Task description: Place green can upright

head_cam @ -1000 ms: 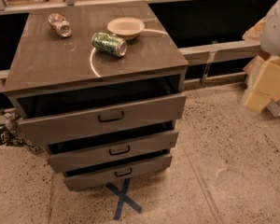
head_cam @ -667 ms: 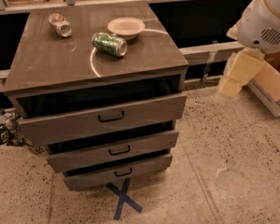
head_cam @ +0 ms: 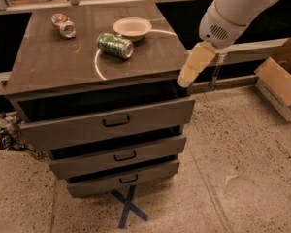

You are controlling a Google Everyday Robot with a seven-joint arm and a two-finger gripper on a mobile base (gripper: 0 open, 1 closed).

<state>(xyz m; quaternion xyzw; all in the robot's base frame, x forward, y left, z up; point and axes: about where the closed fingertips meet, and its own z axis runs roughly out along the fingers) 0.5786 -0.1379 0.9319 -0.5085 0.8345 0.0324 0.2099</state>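
At the far left, a small heap of crumpled litter (head_cam: 2, 130) lies on the speckled stone floor (head_cam: 242, 144), against the foot of a grey wooden cabinet (head_cam: 48, 67). The cabinet fills the left and middle of the scene. Its three drawers (head_cam: 111, 125), each with a dark handle, are pulled a little way out.

In the far left corner of the flat top, a brownish-orange and silver drinks can (head_cam: 63, 25) lies on its side. To its right and nearer, about the middle of the top, lies the green can (head_cam: 115, 45), a small drinks can with a mottled green-and-white body and silver ends. It is on its side, not upright, with one silver end turned right and toward the near edge. Just beyond it on the far right stands a shallow round white bowl (head_cam: 132, 28); whether bowl and can touch I cannot tell. A thin pale arc (head_cam: 96, 67) curves across the top on the near left of the green can.

On the floor in front of the bottom drawer is a cross of blue tape (head_cam: 129, 207).

The tan gripper (head_cam: 186, 76) hangs just beside the cabinet's near right corner, slanting down and left, well apart from the green can. Whether it is open or closed I cannot tell. Its white rounded arm (head_cam: 237, 8) comes in from the upper right. At the far right an open brown cardboard box (head_cam: 281, 84) sits on the floor.
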